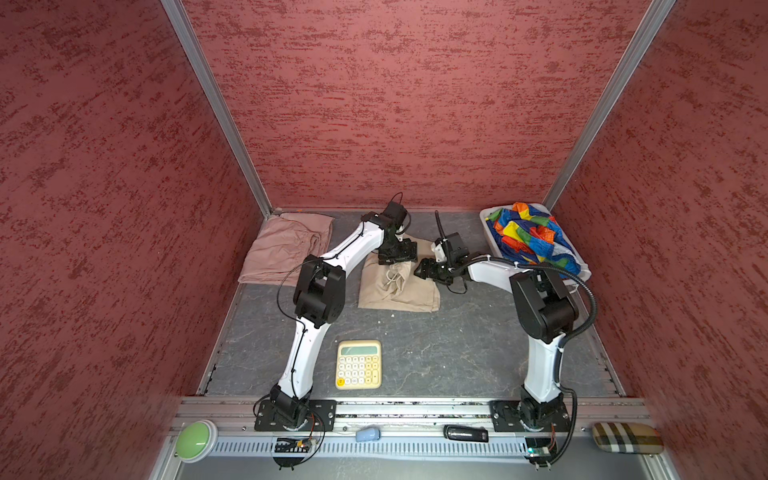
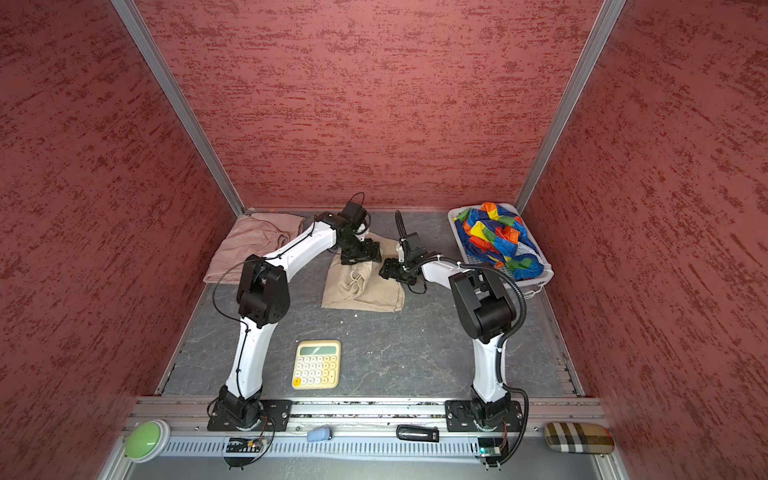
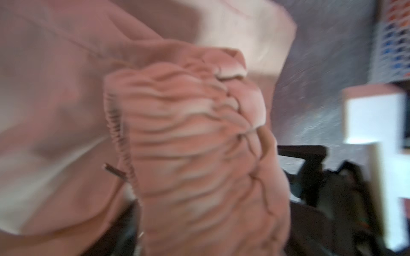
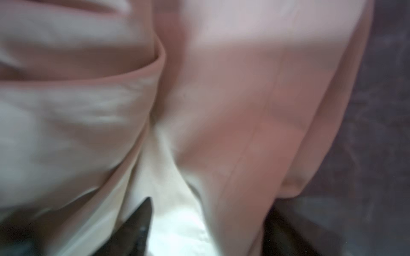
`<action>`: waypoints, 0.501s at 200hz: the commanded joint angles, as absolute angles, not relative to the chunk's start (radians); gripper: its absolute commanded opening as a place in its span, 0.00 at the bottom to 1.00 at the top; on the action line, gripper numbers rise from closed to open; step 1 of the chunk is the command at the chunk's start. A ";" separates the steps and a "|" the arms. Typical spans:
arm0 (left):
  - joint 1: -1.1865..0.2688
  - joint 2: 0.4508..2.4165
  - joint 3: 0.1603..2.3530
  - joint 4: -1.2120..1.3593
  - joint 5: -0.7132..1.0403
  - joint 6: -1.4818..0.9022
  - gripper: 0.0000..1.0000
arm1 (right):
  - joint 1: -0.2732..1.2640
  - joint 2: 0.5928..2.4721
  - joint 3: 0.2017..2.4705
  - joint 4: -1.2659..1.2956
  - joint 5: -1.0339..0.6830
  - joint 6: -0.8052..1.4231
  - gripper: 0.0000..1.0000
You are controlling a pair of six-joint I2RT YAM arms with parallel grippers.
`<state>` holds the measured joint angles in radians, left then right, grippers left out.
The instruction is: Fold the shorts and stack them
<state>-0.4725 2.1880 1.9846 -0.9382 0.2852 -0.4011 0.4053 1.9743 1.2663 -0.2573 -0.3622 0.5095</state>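
The beige shorts (image 1: 399,291) (image 2: 365,291) lie folded mid-table, white drawstring (image 1: 392,278) on top. My left gripper (image 1: 395,259) (image 2: 358,258) hangs over their far left part. In the blurred left wrist view the gathered waistband (image 3: 195,144) fills the space between the wide-apart jaws of the left gripper (image 3: 213,232). My right gripper (image 1: 422,270) (image 2: 386,268) sits at the shorts' right edge, open (image 4: 210,221), with loose cloth (image 4: 244,133) between the fingers. Pink shorts (image 1: 286,249) (image 2: 249,245) lie back left. Rainbow shorts (image 1: 528,237) (image 2: 494,237) fill the basket.
The white basket (image 1: 484,216) (image 2: 453,214) stands at the back right corner. A cream calculator (image 1: 359,364) lies on the dark mat near the front. A green button (image 1: 194,440) and a checked case (image 1: 625,436) rest on the front rail. Red walls enclose three sides.
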 commanded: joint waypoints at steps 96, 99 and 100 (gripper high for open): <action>-0.321 1.856 1.528 -0.185 0.725 -0.818 0.99 | 0.414 1.719 1.206 -0.420 -0.216 0.487 0.99; -0.318 1.855 1.523 -0.173 0.730 -0.827 0.99 | 0.416 1.721 1.210 -0.424 -0.215 0.488 0.99; -0.316 1.854 1.519 -0.168 0.731 -0.829 0.99 | 0.417 1.722 1.213 -0.426 -0.214 0.488 0.99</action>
